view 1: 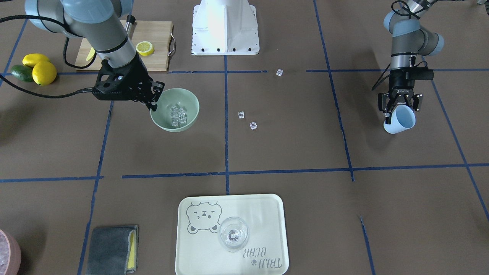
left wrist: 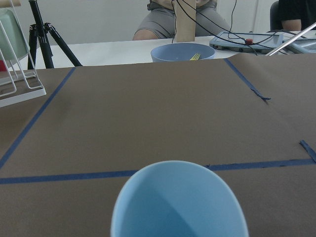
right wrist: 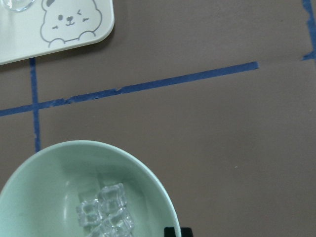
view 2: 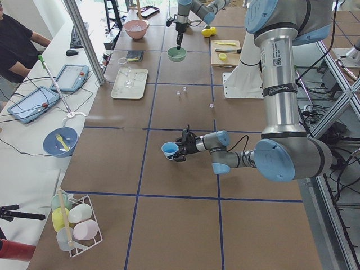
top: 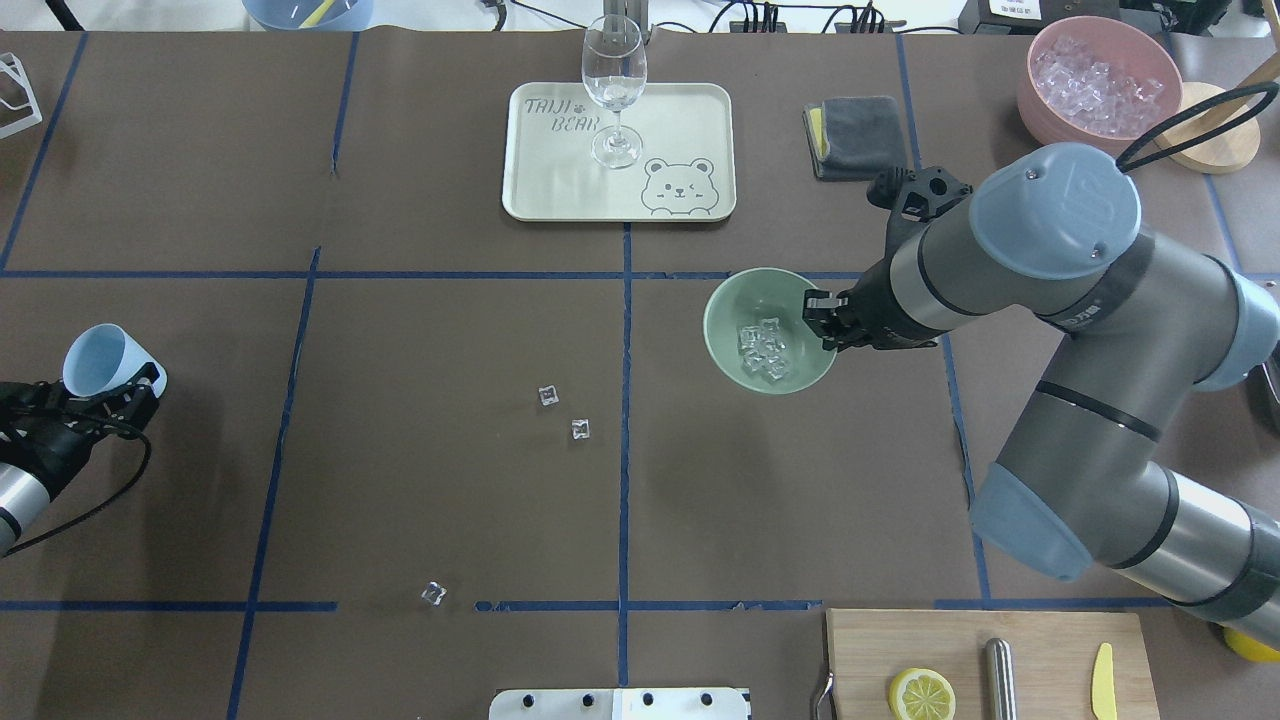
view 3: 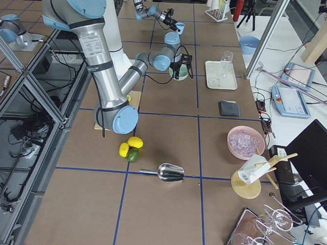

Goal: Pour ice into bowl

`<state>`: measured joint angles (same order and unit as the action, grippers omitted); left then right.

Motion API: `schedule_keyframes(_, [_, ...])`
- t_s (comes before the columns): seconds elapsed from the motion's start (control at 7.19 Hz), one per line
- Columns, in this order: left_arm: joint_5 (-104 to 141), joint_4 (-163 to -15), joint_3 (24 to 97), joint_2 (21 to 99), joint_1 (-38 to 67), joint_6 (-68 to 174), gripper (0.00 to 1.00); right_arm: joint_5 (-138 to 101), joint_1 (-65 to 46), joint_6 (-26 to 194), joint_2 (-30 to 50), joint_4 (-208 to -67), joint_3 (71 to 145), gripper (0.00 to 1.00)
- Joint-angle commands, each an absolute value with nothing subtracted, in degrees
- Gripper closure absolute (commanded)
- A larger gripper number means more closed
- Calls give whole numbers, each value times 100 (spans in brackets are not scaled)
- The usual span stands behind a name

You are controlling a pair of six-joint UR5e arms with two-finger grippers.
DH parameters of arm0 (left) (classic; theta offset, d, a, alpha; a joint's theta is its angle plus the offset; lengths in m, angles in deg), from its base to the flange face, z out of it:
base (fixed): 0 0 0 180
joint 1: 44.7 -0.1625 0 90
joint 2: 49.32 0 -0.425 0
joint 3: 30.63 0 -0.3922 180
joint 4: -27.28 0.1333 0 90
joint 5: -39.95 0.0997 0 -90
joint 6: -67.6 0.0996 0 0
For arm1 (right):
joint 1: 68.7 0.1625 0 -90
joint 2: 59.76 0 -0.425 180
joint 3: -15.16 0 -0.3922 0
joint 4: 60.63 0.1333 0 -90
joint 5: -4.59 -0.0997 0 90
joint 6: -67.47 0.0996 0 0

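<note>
Left gripper (view 1: 400,112): at the far left of your overhead view, its fingers are spread wide around a light blue cup (top: 105,358), one finger on each side. The cup is upright, and your wrist view shows nothing inside it.
Loose ice (top: 548,395): you can count three small, clear, glassy cubes on the brown table cover. Two lie near each other just left of the centre tape line. The third cube (top: 432,593) sits alone, nearer the robot's base and well apart from the pair.
Tray (top: 540,190): one pale tray with a bear drawing lies at the table's far edge from the robot. One empty wine glass (top: 613,90) stands upright on it.
Bowl (top: 725,310): one round, pale mint-green bowl with smooth matte sides is held in the air just right of the centre line, between the tray and the cutting board.
Ice in the bowl (top: 764,350): several clear cubes are heaped at the bottom, touching one another. They are piled too closely for you to get an exact count.
Right gripper (top: 822,322): its fingers are drawn close together on the bowl's rim, pinching the wall on the side nearest its own arm.
</note>
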<state>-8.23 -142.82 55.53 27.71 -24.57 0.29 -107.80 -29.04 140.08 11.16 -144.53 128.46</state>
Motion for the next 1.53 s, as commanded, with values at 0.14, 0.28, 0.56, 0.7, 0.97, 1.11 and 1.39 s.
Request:
schedule_keyframes(0.14, [-909,-14288,5585,2627,-2510,63,0,-11098,-2301,12921,1818,-14448,12854,100])
schedule_keyframes(0.28, [-1023,-14288,5715,2487,-2510,72,0,-11125,-2090,12421,2107,-14448,12854,100])
schedule_keyframes(0.56, [-1278,-14270,6259,2153,-2501,490,0,-11108,-1974,12030,2539,-14325,12802,100])
schedule_keyframes(0.7, [-1357,-14253,6375,2056,-2501,676,0,-11099,-1896,11907,2619,-14316,12740,100])
schedule_keyframes(0.97, [-1953,-14131,6585,1794,-2475,993,0,-11090,-1860,11888,2620,-14307,12600,100])
schedule_keyframes(1.11, [-2452,-14008,7152,1365,-2458,1082,0,-11073,-1851,11897,2672,-13907,12338,100])
schedule_keyframes(1.39, [-2738,-13551,7632,1194,-2422,1091,0,-11134,-1729,11863,3092,-13106,12037,100])
